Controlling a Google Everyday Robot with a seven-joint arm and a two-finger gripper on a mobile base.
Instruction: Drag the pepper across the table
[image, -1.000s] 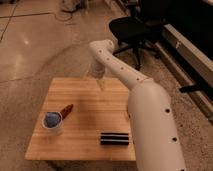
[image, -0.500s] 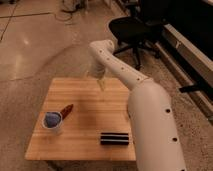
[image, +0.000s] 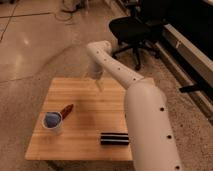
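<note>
**Setting off: the arm has begun to move, and the pepper waits**

Across the last second the arm has shifted slightly left; the objects match the earlier views.

The white arm fills the right side, rising from the near corner and bending over the far edge of the table. This is a light plank top on a speckled floor. A black office chair stands well apart behind it. A black bar lies on the near right part of the top, close to the arm's body. A small white cup with something blue in it stands toward the left edge.

The pepper lies just beside that cup on its far right side. It is slim, dark red and set on a diagonal; whether the two touch cannot be told.

Smallest of all, the gripper hangs over the far middle of the table, pointing down and well apart from the pepper. It is spread open.

Judged from this, the drag has not begun, and most of the approach is still to do. The gripper must travel left and toward the near side, come down against the pepper, then draw it over the planks. The cup is the likely risk, since it stands close enough that a careless descent could knock it.
</note>
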